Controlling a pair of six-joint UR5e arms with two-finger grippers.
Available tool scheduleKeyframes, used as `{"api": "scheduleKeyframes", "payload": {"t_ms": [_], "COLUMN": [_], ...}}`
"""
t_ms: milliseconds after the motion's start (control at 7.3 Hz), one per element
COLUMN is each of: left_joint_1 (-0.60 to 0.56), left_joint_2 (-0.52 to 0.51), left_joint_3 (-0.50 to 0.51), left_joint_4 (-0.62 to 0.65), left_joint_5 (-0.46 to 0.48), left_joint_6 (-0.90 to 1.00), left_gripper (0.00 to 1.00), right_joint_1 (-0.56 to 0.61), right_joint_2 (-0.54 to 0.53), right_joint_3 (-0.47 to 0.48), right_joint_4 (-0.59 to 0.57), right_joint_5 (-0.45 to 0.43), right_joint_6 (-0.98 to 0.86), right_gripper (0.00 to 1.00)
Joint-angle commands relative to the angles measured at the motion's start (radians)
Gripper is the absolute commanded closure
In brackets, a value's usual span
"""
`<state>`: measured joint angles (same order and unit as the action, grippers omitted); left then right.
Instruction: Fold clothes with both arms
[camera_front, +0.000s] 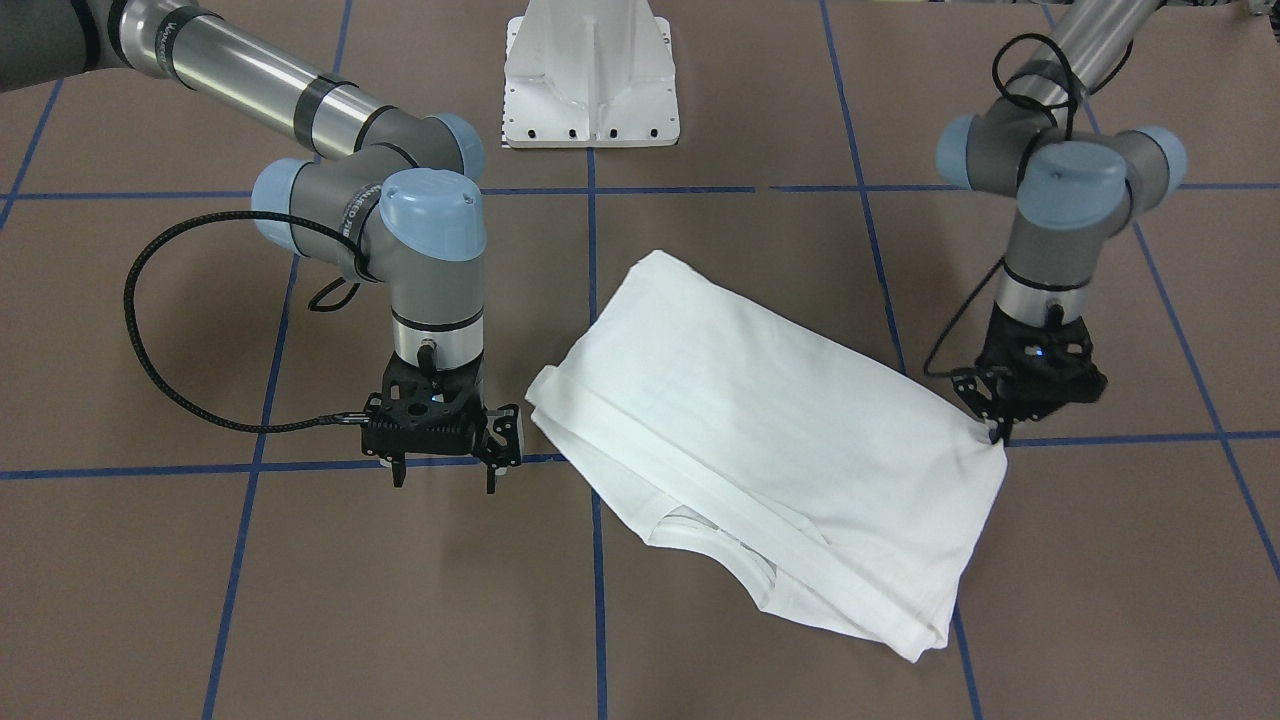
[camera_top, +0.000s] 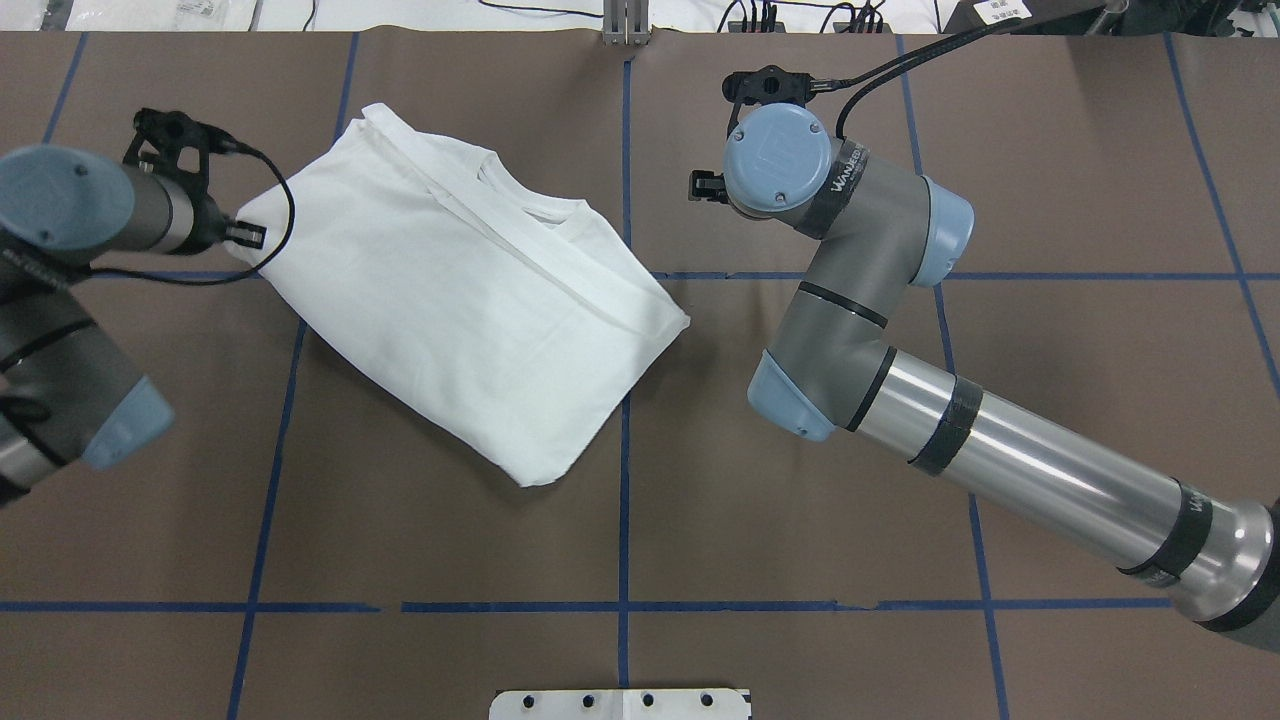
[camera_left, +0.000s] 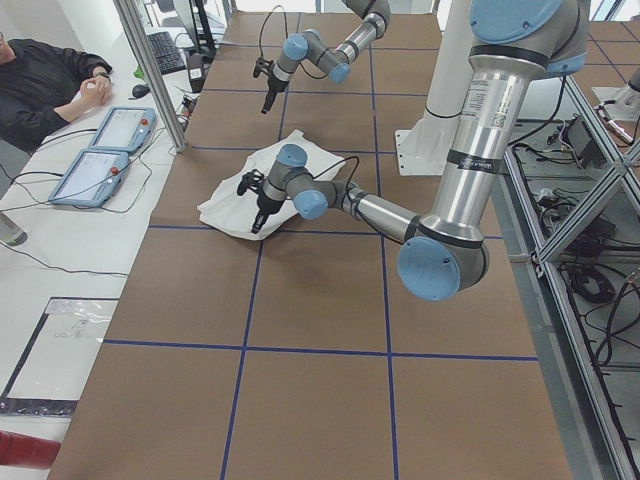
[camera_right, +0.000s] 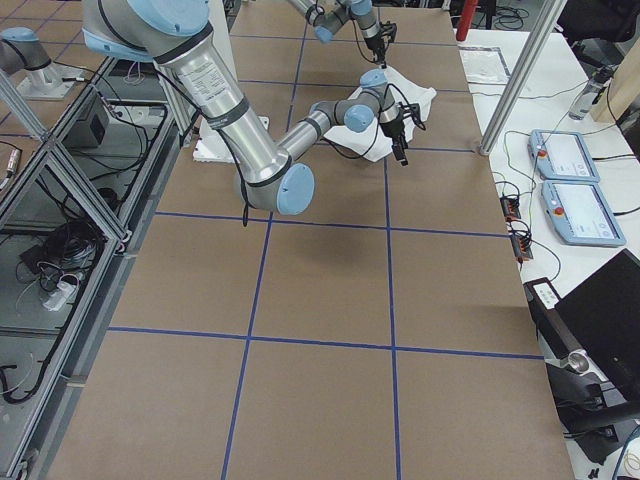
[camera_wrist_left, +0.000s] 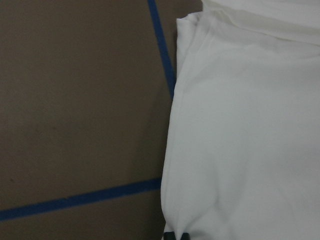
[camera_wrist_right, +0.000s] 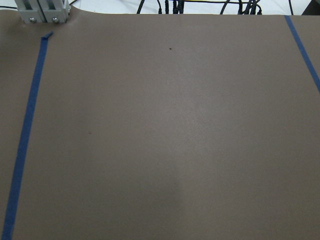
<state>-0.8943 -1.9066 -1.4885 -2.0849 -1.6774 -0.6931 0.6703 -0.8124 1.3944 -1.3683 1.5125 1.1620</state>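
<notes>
On table (camera_front: 700, 650) | T-shirt (camera_front: 760, 440) folded | left jaws pinch its corner, tips half-hidden | right jaws spread, empty

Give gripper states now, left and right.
Left gripper: shut on a corner of the white short-sleeved cotton T-shirt.
Right gripper: open, empty, beside the T-shirt without touching it.

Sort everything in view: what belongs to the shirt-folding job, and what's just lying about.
Job in hand:
white T-shirt
left gripper, pinching the shirt's corner
right gripper, open beside the shirt

Lying about:
white pedestal base
control tablets on the side table
</notes>
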Motion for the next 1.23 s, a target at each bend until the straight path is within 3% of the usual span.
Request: {"api": "scheduleKeyframes", "payload": {"t_ms": [0, 137, 274, 411, 685, 822, 1096], "left_joint_1": [-0.093, -0.095, -0.097, -0.103, -0.126, -0.126, -0.127], "left_joint_2": [-0.295, -0.419, -0.434, -0.425, -0.343, -0.301, -0.279], "left_joint_3": [0.439, 0.561, 0.566, 0.564, 0.469, 0.411, 0.384], "left_joint_4": [-0.155, -0.174, -0.179, -0.239, -0.287, -0.287, -0.287], "left_joint_5": [0.002, 0.008, 0.004, -0.008, -0.120, -0.123, -0.123], "left_joint_6": [0.055, 0.052, 0.050, 0.056, 0.060, 0.058, 0.044], "left_gripper": [1.00, 1.00, 1.00, 0.01, 0.00, 0.00, 0.00], "right_joint_1": [0.000, 0.000, -0.002, -0.005, -0.047, -0.073, -0.127], "right_joint_2": [0.007, 0.010, 0.016, 0.034, 0.118, 0.199, 0.298], "right_joint_3": [0.002, 0.003, 0.003, 0.000, -0.055, -0.142, -0.385], "right_joint_4": [0.000, 0.002, 0.002, 0.000, 0.000, 0.020, 0.278], "right_joint_5": [0.002, 0.003, 0.003, 0.003, -0.002, -0.009, -0.086], "right_joint_6": [0.007, 0.011, 0.018, 0.027, 0.163, 0.227, 0.281], "right_gripper": [0.00, 0.00, 0.00, 0.00, 0.00, 0.01, 0.05]}}
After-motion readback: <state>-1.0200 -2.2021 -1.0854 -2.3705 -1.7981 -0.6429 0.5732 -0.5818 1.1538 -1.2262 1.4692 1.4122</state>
